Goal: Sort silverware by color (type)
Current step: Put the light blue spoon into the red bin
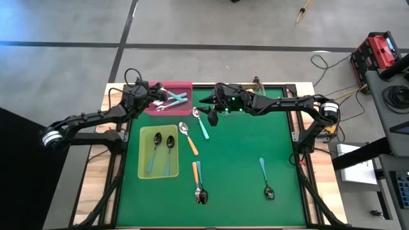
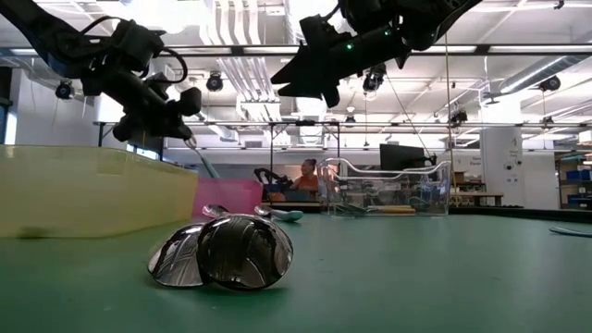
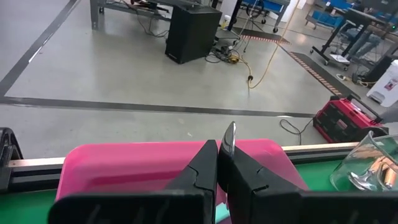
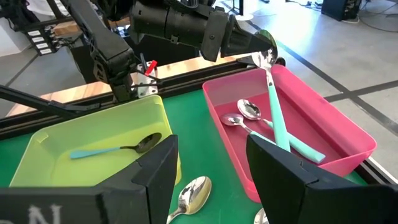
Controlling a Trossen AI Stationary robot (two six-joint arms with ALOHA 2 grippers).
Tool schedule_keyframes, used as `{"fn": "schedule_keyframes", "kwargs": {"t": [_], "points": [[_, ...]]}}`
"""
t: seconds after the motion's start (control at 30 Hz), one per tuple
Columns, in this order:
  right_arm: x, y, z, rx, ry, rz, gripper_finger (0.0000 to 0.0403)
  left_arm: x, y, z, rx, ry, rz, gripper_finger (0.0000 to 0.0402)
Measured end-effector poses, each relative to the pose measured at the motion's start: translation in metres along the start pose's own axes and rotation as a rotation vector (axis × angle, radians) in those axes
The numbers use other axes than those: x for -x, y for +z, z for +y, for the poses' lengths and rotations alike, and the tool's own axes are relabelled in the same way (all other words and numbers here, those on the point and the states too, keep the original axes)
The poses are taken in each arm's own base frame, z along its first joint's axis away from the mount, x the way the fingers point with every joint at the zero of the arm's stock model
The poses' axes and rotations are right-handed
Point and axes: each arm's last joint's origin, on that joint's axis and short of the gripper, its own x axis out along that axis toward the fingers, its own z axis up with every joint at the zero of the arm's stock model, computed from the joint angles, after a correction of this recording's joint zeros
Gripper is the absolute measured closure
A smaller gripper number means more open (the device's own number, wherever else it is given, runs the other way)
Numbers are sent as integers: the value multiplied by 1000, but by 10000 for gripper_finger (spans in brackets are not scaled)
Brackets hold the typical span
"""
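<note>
My left gripper [image 1: 160,97] [image 3: 217,149] hangs over the pink tray [image 1: 182,86] at the table's far left, shut on a teal-handled spoon [image 4: 277,118]. Two or three more spoons [image 4: 249,109] lie in that tray. My right gripper [image 1: 211,110] [image 4: 211,168] hovers open and holds nothing, above the table between the pink tray and the clear tray [image 1: 241,105]. Two light-blue spoons [image 1: 161,153] lie in the yellow-green tray [image 1: 143,171]. On the green mat lie a teal spoon [image 1: 202,126], an orange one [image 1: 190,140], an orange and teal pair [image 1: 199,182] and a light-blue one [image 1: 265,176]. My left gripper pinches the teal spoon by its metal bowl [image 3: 230,137], which sticks out past the fingertips. The handle [image 4: 281,127] slants down from the fingers into the pink tray. Whether its lower end touches the tray floor I cannot tell.
The low view shows the bowls of the paired spoons [image 2: 227,252] close to the near edge, with the yellow-green tray [image 2: 83,190] behind them. A person [image 2: 305,176] sits far off in the room. The mat's right half is mostly bare.
</note>
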Motion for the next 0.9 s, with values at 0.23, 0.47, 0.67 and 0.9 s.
{"fn": "schedule_keyframes", "kwargs": {"t": [0.23, 0.47, 0.67, 0.9], "points": [[0, 0, 0, 1, 0, 0, 220, 0, 0, 1, 12, 23, -11, 401], [0, 0, 0, 1, 0, 0, 220, 0, -2, 2, 92, 28, -4, 401], [0, 0, 0, 1, 0, 0, 220, -3, -5, 2, 87, 38, 12, 401], [0, 0, 0, 1, 0, 0, 220, -7, -9, 3, 77, 67, 18, 401]]}}
